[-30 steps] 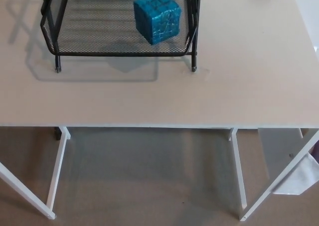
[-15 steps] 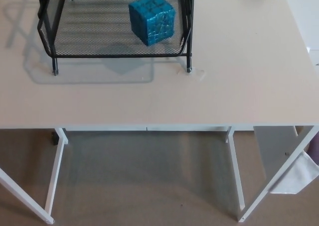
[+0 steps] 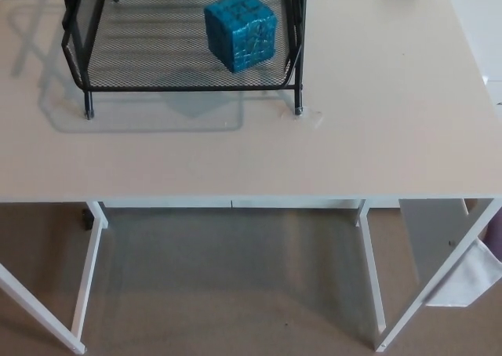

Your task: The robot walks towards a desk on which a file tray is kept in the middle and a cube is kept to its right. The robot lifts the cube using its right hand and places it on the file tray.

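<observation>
A teal blue cube (image 3: 241, 30) rests on the mesh floor of the black wire file tray (image 3: 125, 66), toward the tray's right side. The tray stands on short legs at the back of the pale desk (image 3: 376, 121). Neither of my hands shows in the head view, and no part of my arms is visible.
The desk's front edge runs across the middle of the picture, with white legs (image 3: 88, 274) and grey carpet below. A white panel or bag (image 3: 463, 270) hangs under the desk's right end. Dark objects stand behind the tray at the top edge.
The whole picture has shifted since one second ago: the camera moved, so the desk and tray sit slightly left and lower. The cube stays in the tray.
</observation>
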Robot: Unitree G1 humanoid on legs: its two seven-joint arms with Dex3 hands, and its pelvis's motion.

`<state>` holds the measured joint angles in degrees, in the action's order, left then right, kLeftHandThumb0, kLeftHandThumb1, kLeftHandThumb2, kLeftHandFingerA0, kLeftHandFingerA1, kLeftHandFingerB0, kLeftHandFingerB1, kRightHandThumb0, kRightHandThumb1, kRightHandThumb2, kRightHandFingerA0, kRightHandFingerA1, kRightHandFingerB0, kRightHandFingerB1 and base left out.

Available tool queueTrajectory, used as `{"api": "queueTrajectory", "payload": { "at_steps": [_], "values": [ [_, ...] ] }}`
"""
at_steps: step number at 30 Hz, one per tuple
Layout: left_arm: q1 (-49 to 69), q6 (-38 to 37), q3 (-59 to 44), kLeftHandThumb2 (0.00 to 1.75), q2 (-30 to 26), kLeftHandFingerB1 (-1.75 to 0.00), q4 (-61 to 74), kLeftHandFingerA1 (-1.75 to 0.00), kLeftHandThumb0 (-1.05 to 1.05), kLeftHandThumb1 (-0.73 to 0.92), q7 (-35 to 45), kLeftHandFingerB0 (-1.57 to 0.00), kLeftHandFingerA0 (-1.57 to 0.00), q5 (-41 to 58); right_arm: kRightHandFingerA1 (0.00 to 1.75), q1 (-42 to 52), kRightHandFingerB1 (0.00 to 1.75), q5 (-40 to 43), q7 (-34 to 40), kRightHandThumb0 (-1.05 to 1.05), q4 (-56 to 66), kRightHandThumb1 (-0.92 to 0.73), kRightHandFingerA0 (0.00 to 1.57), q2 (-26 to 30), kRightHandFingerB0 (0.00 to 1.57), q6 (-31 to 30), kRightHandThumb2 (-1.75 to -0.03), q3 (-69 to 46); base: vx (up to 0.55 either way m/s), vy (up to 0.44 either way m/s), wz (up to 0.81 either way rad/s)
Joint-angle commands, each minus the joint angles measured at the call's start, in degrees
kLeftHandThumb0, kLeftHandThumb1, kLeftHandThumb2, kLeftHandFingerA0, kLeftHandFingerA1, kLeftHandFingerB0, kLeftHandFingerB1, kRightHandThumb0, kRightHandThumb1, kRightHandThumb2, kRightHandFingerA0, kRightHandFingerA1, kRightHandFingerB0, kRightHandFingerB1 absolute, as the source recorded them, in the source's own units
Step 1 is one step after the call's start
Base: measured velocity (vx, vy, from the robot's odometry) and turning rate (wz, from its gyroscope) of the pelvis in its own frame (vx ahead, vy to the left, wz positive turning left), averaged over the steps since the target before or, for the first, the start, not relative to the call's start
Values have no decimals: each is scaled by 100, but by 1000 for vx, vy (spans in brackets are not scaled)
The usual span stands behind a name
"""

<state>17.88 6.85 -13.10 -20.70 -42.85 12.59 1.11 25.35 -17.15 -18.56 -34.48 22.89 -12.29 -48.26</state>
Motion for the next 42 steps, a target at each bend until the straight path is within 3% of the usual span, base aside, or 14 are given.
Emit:
{"api": "queueTrajectory", "payload": {
  "at_steps": [1,4,8,15,16,17,18,21,30,34,35,36,39,42],
  "values": [
    [12,624,-269,65,-378,-46,-87,-61,-57,90,264,-15,-23,274,55,168,24,788,-1125,-63,449,-49,38,347,0,-528,-56,458,0,0,0],
    [-45,199,-480,97,-378,-54,-520,-63,-64,71,352,-18,-30,421,55,181,28,958,-882,-62,743,-50,45,206,1,-698,-55,379,0,0,0],
    [130,211,-1431,66,24,-42,72,-50,-57,87,125,-9,0,1155,38,580,4,-369,-28,-96,665,-56,1,784,0,182,-100,1685,0,0,0],
    [-187,111,-2838,65,629,-30,191,-36,-54,86,-728,0,0,1868,24,555,1,153,66,-98,685,-57,0,879,0,28,-96,1755,0,0,0],
    [-225,142,-2901,120,601,-53,85,-58,-31,74,-706,0,-5,1866,39,550,15,221,61,-84,672,-64,0,872,0,45,-60,1719,0,0,0],
    [-280,184,-2991,120,556,-53,-77,-58,-31,74,-675,0,-5,1866,39,542,15,319,53,-84,652,-64,0,859,0,71,-60,1661,0,0,0],
    [-176,581,-2746,67,329,-47,-177,-58,-52,86,-495,-14,-1,1583,61,524,11,288,159,-82,557,-49,12,889,0,224,-94,1679,0,0,0],
    [-224,1086,-2603,84,204,-54,-65,-60,-52,71,-619,-15,-9,1427,63,343,28,466,342,-79,229,-60,28,876,0,510,-59,1620,0,0,0],
    [-431,1003,-2111,87,358,-64,627,-62,-48,65,-1236,-32,-11,1091,61,-201,27,1102,374,-65,-106,-38,7,785,4,832,-77,1302,0,0,0],
    [-381,1859,-1196,85,-369,-39,506,-23,-63,84,-156,-3,0,802,64,-108,31,1312,384,-65,-140,-38,15,768,6,631,-76,1213,0,0,0],
    [-448,2061,-857,111,-636,-51,317,-57,-35,59,282,0,-7,674,61,-78,39,1506,268,-59,46,-38,17,718,6,298,-74,1085,0,0,0],
    [-543,1967,-422,64,-878,-34,21,-45,-58,83,864,-16,-15,511,63,-80,41,1736,54,-61,177,-38,28,719,12,-159,-76,961,0,0,0],
    [-640,1741,17,93,-1064,-50,-264,-58,-60,67,2425,-15,-27,799,61,-261,48,1877,-709,-53,-489,-35,33,935,24,71,-78,1151,0,0,0],
    [-591,1627,450,65,-1064,-41,-10,-52,-55,86,2143,-19,-21,489,46,-503,36,1517,-1521,-55,-1513,-50,49,1302,39,895,-55,1711,0,0,0]
  ]
}}
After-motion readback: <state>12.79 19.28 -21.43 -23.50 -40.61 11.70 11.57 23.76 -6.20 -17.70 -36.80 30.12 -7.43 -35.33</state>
